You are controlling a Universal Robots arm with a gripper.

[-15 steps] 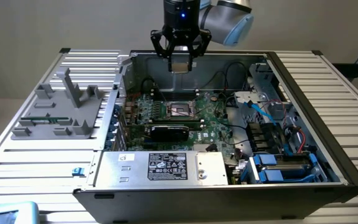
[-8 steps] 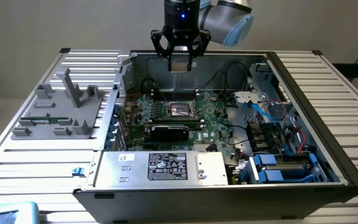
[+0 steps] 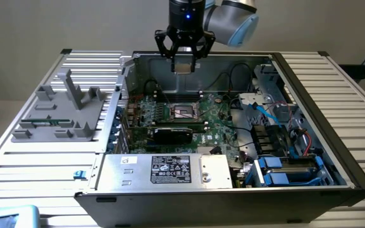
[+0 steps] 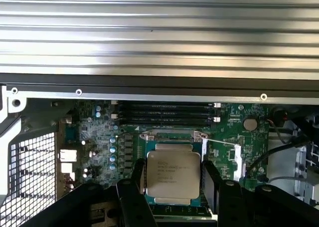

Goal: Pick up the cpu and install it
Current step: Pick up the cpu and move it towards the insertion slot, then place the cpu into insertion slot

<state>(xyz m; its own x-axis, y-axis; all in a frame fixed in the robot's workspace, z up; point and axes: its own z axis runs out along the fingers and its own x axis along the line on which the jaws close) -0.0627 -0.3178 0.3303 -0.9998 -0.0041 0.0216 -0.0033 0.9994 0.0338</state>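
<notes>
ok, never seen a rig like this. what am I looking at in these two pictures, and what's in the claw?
The machine is a single robot arm ending in a two-finger gripper. One picture comes from a camera standing off the arm that takes in the whole scene. The other comes from a camera on the wrist, looking out past the fingers.

On a slatted metal table sits an open computer case with its green motherboard exposed. A silver box with a white label sits at the case's near edge, and a grey plastic fixture stands at the exterior view's left.

The gripper is shut on the cpu, a small silver square chip. It is held in the air above the dark socket on the board and is not yet seated.
</notes>
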